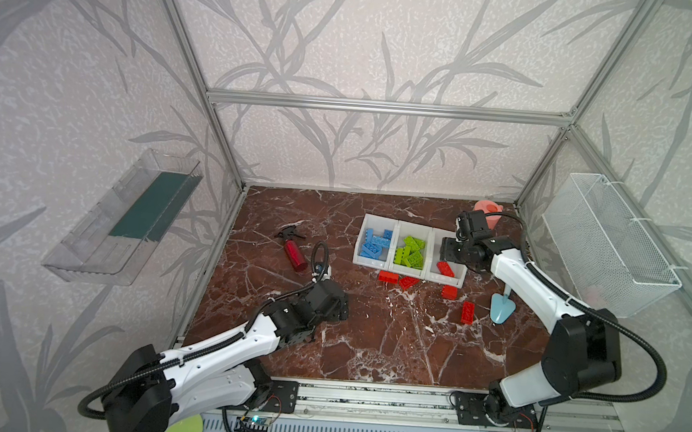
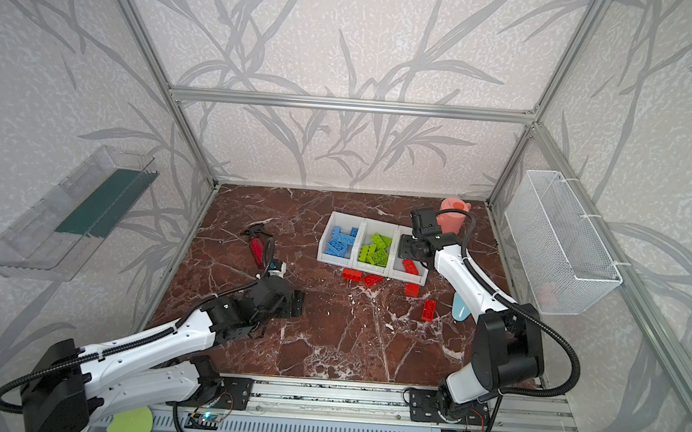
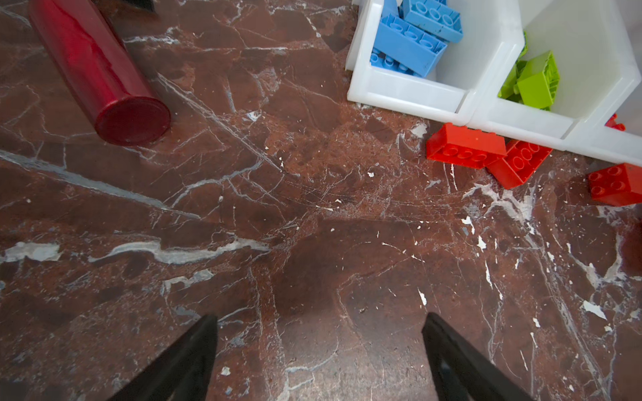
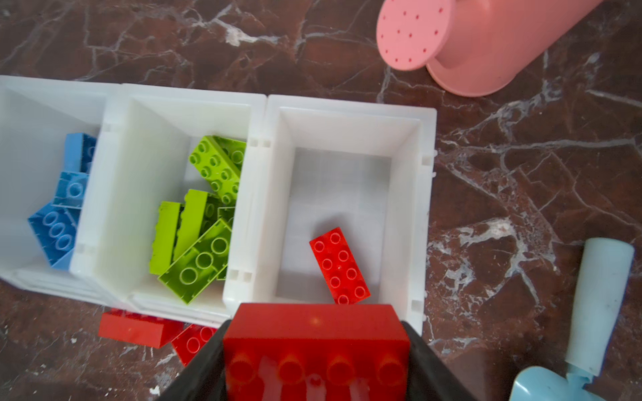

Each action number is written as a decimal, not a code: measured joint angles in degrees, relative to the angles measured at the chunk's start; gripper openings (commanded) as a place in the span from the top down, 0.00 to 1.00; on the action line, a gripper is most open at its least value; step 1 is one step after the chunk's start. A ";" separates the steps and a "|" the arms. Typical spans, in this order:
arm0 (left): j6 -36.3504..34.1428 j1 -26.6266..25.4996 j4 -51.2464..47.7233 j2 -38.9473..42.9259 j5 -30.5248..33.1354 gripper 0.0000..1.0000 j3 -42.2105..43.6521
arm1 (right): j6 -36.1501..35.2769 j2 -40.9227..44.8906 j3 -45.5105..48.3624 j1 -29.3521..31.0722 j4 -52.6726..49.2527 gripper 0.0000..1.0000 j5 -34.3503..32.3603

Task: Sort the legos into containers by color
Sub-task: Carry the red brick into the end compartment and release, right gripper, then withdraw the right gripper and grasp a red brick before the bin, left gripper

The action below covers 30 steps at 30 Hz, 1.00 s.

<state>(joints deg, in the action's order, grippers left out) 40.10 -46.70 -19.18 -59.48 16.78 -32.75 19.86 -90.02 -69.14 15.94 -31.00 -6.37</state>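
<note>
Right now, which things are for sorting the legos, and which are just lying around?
For the job: white containers; blue legos; green legos; red legos on the table; the red lego in the right gripper.

Not for the job: red spray bottle; pink watering can; blue trowel; wire basket; clear tray.

Loose legos [image 1: 388, 276] just at the containers' [image 1: 368, 263] six o'clock, bottle [image 1: 295, 256] well off at nine, watering can [image 1: 489, 212] near two.

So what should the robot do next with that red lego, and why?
Probably open the right gripper and drop the held red lego: it hangs over the front of the rightmost bin, where another red lego already lies.
</note>
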 measured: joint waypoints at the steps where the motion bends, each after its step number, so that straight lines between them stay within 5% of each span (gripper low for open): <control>1: 0.00 0.00 0.24 -0.09 -0.09 0.08 0.00 | 0.07 -0.92 -0.31 -0.26 0.20 0.38 0.13; 13: -0.44 0.00 1.29 -0.98 -0.33 0.08 -0.09 | 1.29 -5.31 -3.96 -2.36 2.71 0.12 1.33; 21: -1.11 0.00 0.85 -3.45 -0.81 0.05 -2.84 | 1.31 -4.59 -3.98 -2.40 3.52 0.11 3.32; 30: -1.64 0.00 1.49 -13.11 -1.95 0.03 -9.79 | 1.73 11.52 11.87 -0.35 9.77 0.08 6.80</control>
<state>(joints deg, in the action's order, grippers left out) 38.46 -46.70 -17.69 -72.60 14.83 -42.54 21.58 -78.50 -57.28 15.59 -21.23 0.43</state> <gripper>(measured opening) 0.971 0.914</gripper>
